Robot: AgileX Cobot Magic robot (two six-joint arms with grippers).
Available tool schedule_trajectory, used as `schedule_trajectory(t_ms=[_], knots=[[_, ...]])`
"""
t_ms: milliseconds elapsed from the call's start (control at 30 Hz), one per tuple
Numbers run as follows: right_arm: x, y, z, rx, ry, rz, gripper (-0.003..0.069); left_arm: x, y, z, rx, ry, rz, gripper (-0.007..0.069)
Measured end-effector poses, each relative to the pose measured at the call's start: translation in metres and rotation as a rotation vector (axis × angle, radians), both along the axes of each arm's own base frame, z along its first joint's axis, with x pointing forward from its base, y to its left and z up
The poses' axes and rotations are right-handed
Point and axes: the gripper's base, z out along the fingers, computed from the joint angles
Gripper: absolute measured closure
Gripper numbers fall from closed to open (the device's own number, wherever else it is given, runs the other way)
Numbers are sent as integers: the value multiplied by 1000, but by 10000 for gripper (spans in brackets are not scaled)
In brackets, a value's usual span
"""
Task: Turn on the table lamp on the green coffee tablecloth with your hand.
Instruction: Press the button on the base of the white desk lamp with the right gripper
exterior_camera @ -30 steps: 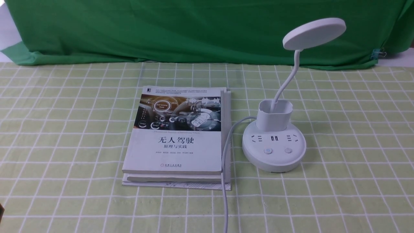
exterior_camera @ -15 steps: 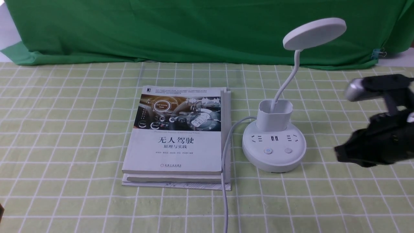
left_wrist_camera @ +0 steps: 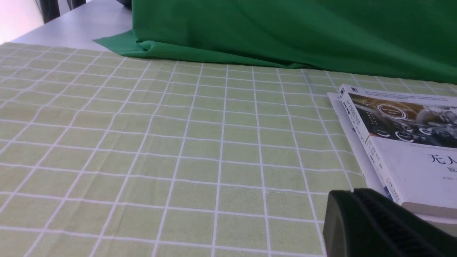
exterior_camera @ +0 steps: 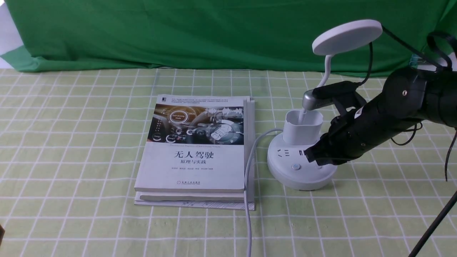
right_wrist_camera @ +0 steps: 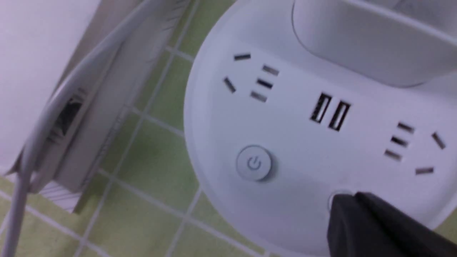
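The white table lamp [exterior_camera: 299, 175] stands on the green coffee tablecloth [exterior_camera: 71, 142], with its disc head [exterior_camera: 347, 36] up at the back right; I see no glow from the head. My right gripper [exterior_camera: 311, 156], the hand, is shut. Its tip rests on the round base, over the right-hand button, which is mostly hidden. In the right wrist view the tip [right_wrist_camera: 344, 200] covers that button, and the power-symbol button [right_wrist_camera: 254, 163] is uncovered beside it. My left gripper [left_wrist_camera: 351, 194] is shut and empty, above the cloth well away from the books.
A stack of books [exterior_camera: 196, 150] lies just left of the lamp and also shows in the left wrist view [left_wrist_camera: 410, 142]. The lamp's white cord [exterior_camera: 248, 185] runs along the books' right edge towards me. A plain dark green backdrop cloth [exterior_camera: 178, 32] hangs behind.
My right arm came in from the right edge and moved left. Its shut tip now sits on the lamp base at the right-hand button. The lamp and books have not moved.
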Motion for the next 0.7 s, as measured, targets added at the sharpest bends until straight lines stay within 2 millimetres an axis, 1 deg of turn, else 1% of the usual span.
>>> schedule_trajectory(t_ms=[167,367,700], knots=[[7,2,-7,-6,-13,-2,624,0,0,0,0,0,0,622],[8,2,-12,-9,0,-4,624,0,0,0,0,0,0,622],[6,1,-7,-8,3,0,624,0,0,0,0,0,0,622]])
